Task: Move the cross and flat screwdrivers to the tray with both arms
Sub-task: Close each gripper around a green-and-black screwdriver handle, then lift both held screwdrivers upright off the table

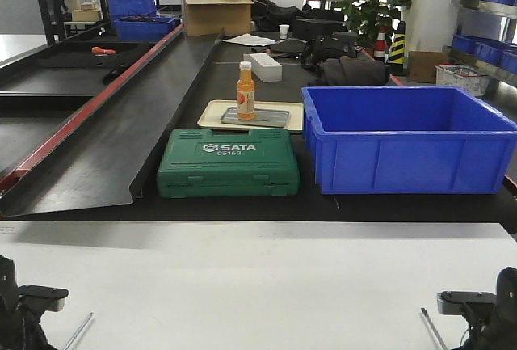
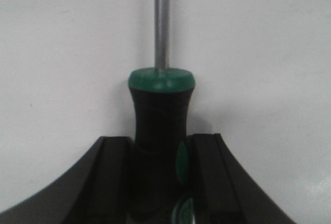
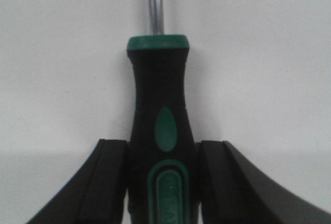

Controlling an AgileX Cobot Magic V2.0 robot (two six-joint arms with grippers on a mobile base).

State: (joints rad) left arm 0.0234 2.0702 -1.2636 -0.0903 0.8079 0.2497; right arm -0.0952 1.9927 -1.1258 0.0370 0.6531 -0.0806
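Between the black fingers of my left gripper is a screwdriver with a black-and-green handle, its thin shaft pointing away over the white table. My right gripper is shut on the handle of a second screwdriver in the same way. In the front view the left gripper sits at the bottom left corner and the right gripper at the bottom right. Only the two shafts show there, low over the table. I cannot tell which tip is cross or flat. The tray is beyond the table.
Beyond the white table lies a black belt with a green SATA case, a deep blue bin and a cream tray holding an orange bottle and a grey slab. A black sloped chute runs on the left.
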